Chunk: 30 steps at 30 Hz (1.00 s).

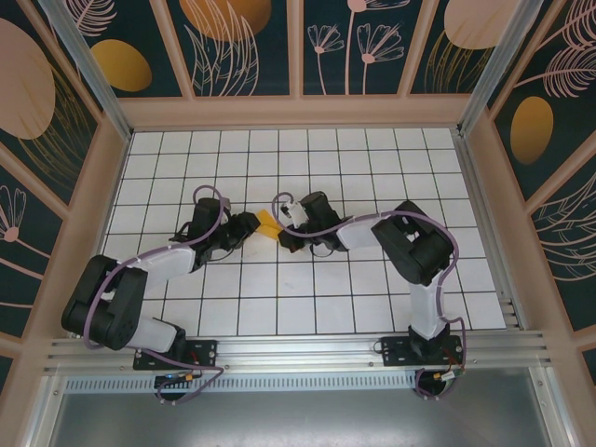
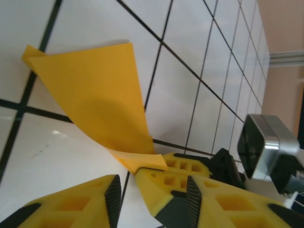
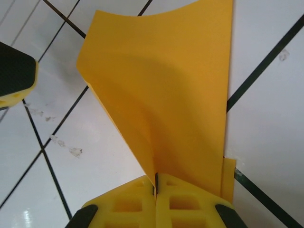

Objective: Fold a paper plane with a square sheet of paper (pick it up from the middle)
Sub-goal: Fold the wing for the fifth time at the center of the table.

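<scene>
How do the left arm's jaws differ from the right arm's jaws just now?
The right jaws are shut, pinching an edge of the orange-yellow paper; the left jaws stand apart, with no paper between them. The right jaws touch the paper; the nearer left finger sits clear beside it. Both have yellow fingers and sit low over the tiled table, facing each other.

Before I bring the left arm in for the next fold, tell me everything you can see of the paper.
The paper is thin, plain orange-yellow and matte, already folded: doubled edges show along its sides in the right wrist view. It forms a tapering, bowed flap above the white tiled table. Its narrow end is pinched in the shut right gripper. The left gripper stands open close beside the wider end; whether it touches the paper cannot be told.
</scene>
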Tool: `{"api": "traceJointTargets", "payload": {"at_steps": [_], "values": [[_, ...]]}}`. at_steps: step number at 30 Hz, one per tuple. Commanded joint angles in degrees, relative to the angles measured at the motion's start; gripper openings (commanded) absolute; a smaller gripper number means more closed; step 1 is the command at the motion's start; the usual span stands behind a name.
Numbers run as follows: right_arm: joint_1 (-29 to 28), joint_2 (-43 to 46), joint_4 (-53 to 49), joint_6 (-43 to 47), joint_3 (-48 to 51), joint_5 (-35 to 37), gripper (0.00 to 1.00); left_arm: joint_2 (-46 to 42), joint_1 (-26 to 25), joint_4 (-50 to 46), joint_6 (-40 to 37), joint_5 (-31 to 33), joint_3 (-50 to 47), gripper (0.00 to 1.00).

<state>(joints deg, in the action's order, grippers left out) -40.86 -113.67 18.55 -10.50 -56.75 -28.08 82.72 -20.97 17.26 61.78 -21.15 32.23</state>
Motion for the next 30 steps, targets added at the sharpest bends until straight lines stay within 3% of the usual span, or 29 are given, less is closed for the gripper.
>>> {"api": "traceJointTargets", "payload": {"at_steps": [1,13,30], "values": [[2.0,-2.2,-1.7,-5.8,-1.8,-8.2,0.0,2.0,0.2,5.7,-1.5,-3.5,-0.3,0.41],[5.6,-3.3,4.1,-18.3,-0.4,-15.2,0.0,8.4,-2.3,12.2,-4.3,-6.7,1.5,0.28],[6.8,-5.1,0.4,-21.8,-0.6,-13.2,0.0,17.4,-4.2,15.2,-5.0,-7.5,6.1,0.18]]}}
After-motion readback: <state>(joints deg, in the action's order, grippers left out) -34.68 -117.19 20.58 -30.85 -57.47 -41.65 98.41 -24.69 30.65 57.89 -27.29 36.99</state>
